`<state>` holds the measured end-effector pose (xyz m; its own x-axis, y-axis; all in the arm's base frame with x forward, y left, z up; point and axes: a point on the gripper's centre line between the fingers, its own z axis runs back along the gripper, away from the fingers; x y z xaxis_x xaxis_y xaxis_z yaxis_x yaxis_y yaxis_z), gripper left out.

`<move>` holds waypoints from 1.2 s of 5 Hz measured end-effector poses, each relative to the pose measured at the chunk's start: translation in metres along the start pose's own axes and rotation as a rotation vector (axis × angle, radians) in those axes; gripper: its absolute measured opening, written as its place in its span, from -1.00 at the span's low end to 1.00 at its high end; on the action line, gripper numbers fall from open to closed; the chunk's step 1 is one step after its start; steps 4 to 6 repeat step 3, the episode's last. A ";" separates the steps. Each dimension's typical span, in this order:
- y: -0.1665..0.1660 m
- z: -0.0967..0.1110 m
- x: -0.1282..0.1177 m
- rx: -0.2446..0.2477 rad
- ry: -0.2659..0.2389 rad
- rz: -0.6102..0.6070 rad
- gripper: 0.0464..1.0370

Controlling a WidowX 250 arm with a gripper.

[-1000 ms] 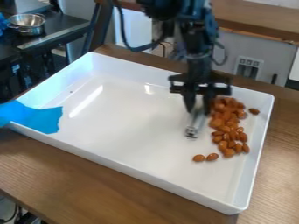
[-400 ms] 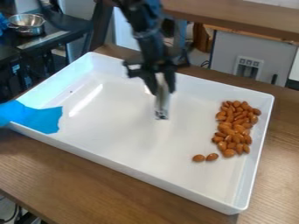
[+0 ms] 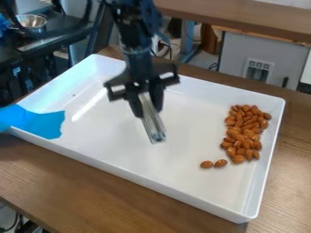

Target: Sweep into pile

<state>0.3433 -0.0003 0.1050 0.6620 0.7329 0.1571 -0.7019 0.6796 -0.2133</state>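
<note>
Two oval almonds (image 3: 220, 163) adjoin an irregular pile (image 3: 247, 144) in the glossy tray (image 3: 109, 132); fingers (image 3: 157, 98) clamp a slim silvery tool (image 3: 152, 122).

No text, label, brand, number or sign can be read.
</note>
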 end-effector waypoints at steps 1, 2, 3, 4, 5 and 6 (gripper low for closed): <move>-0.005 -0.018 -0.038 0.017 0.027 0.062 -0.36; -0.013 -0.026 -0.055 -0.014 0.021 0.124 -0.36; -0.025 -0.033 -0.065 -0.045 0.019 0.152 -0.36; -0.025 -0.033 -0.065 -0.045 0.019 0.152 -0.36; -0.025 -0.033 -0.065 -0.045 0.019 0.152 -0.36; -0.025 -0.033 -0.065 -0.045 0.019 0.152 -0.36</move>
